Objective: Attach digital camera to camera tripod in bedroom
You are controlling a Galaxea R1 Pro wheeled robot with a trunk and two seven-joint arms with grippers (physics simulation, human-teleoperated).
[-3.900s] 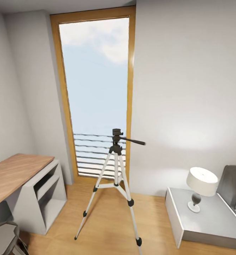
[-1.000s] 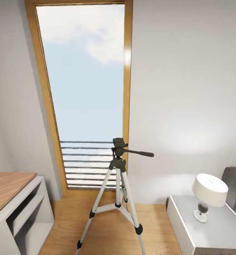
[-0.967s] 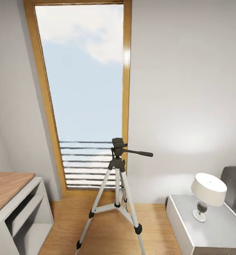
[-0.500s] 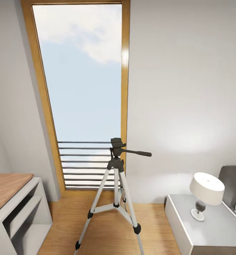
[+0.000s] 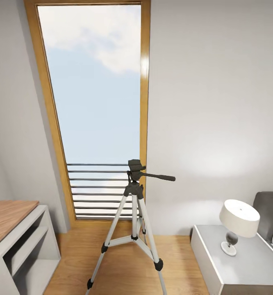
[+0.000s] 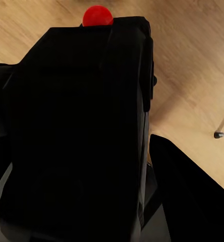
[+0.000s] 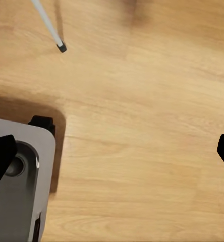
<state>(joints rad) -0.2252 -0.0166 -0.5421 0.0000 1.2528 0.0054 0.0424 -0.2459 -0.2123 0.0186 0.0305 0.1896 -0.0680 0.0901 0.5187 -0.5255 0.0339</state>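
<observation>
The bedroom's tall wood-framed window [image 5: 50, 102] is filling the wall ahead of the robot, and the camera tripod [image 5: 133, 221] is standing on its 3 spread legs in front of it on the wood floor [image 7: 142, 126], head bare and pan handle pointing right, ready to take a load. A grey nightstand [image 5: 251, 262] with a white lamp [image 5: 239, 219] is sitting to its right, a wood-topped desk [image 5: 9, 213] to its left. The left gripper [image 6: 76, 212] is pinching the digital camera [image 6: 76, 126] between its 2 fingers, red button away from the wrist, probably so the base can meet the mount. The right gripper [image 7: 112, 156] is hanging spread and empty over the floor, 1 tripod foot beyond it.
</observation>
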